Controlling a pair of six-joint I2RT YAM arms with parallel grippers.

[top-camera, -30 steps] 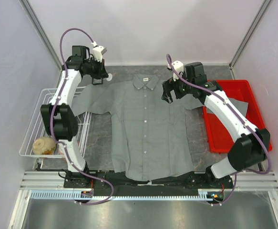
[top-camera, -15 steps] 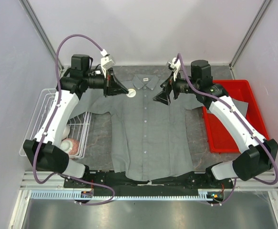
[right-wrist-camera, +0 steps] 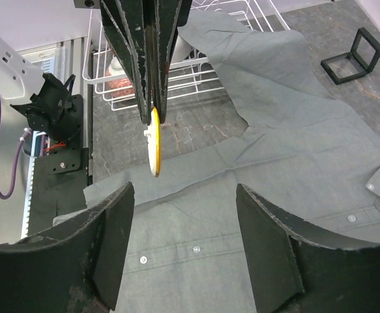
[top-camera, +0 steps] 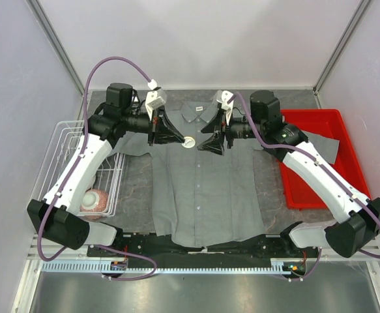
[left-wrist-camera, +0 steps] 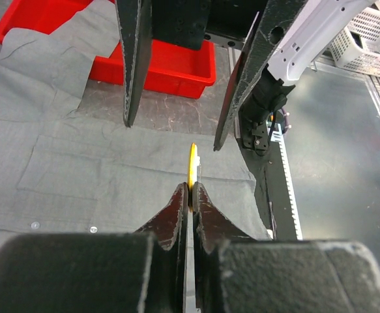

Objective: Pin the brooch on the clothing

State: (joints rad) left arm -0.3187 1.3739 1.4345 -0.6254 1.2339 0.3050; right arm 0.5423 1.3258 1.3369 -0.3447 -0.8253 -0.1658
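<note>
Brooch (left-wrist-camera: 192, 173) is hanging over the shirt (top-camera: 203, 189), above its chest near the collar. The left gripper (left-wrist-camera: 190, 189) is pinching it edge-on at the very fingertips, clamped hard. Just beyond, also over the shirt, the right gripper (right-wrist-camera: 183, 189) is facing it with jaws spread wide, gripping nothing. With so slim a pinch, a misaligned closing risks knocking the brooch loose onto the shirt.

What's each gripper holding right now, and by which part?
The left gripper pinches the brooch by its rim, most of the disc sticking out past the tips. The right gripper is open, holding nothing.
</note>
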